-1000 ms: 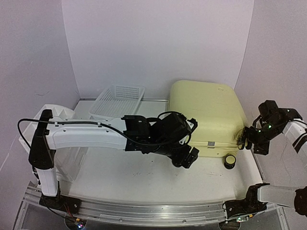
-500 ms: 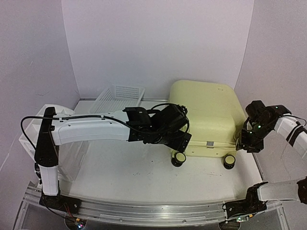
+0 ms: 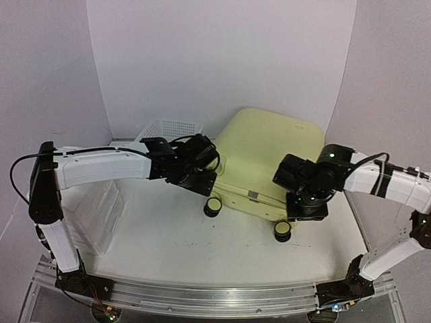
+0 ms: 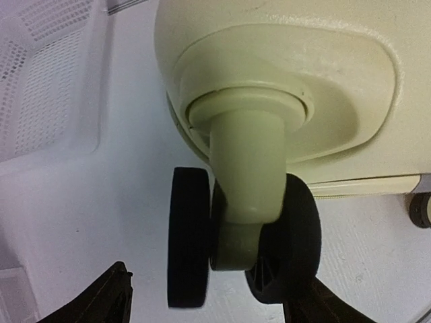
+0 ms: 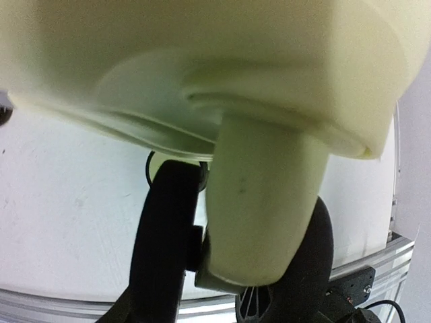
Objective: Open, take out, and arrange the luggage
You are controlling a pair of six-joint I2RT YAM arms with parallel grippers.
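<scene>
The pale yellow luggage (image 3: pixel 269 155) lies closed and flat, turned askew, with two caster wheels at its near edge. My left gripper (image 3: pixel 204 187) sits at the left caster (image 3: pixel 214 206). In the left wrist view its jaws straddle that caster (image 4: pixel 246 195). The right finger touches the right wheel disc, while the left finger (image 4: pixel 101 299) stands clear of the left disc, so this gripper (image 4: pixel 209 303) is open. My right gripper (image 3: pixel 304 207) is at the right caster (image 3: pixel 283 231). In the right wrist view it (image 5: pixel 229 313) is shut on that caster (image 5: pixel 259 202), which fills the frame.
A white mesh basket (image 3: pixel 176 128) stands at the back, just left of the luggage. A white plastic drawer organizer (image 3: pixel 101 208) sits at the left under my left arm. White walls close in the back and both sides. The metal rail (image 3: pixel 202 296) runs along the front.
The luggage has slid left and swung askew, both arms moving left with it. My right jaws closed onto the right caster. My left jaws narrowed around the left caster.
</scene>
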